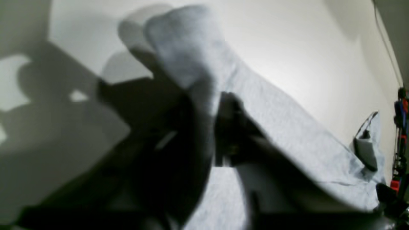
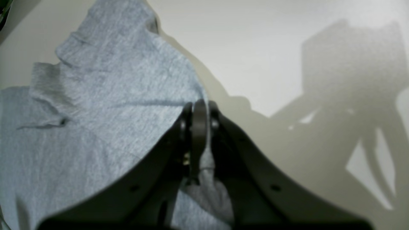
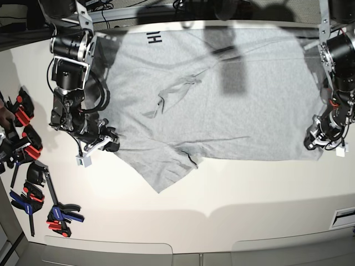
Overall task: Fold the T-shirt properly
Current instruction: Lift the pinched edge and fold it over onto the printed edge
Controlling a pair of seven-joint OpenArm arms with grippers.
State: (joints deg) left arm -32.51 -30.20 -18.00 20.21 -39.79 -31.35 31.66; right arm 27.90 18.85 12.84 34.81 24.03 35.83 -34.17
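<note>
Base view shows the grey T-shirt (image 3: 222, 94) spread across the white table (image 3: 249, 188), black lettering at its far edge. Right gripper (image 2: 199, 127) is clamped on one shirt edge; left gripper (image 1: 217, 127) pinches a bunched fold at the opposite edge.

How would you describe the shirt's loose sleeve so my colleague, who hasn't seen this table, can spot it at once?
On the white table a light grey T-shirt lies spread between the two arms. Along its near edge, toward the right gripper, one short sleeve juts out as a pointed flap onto bare table. No other part of the hem sticks out this way.
</note>
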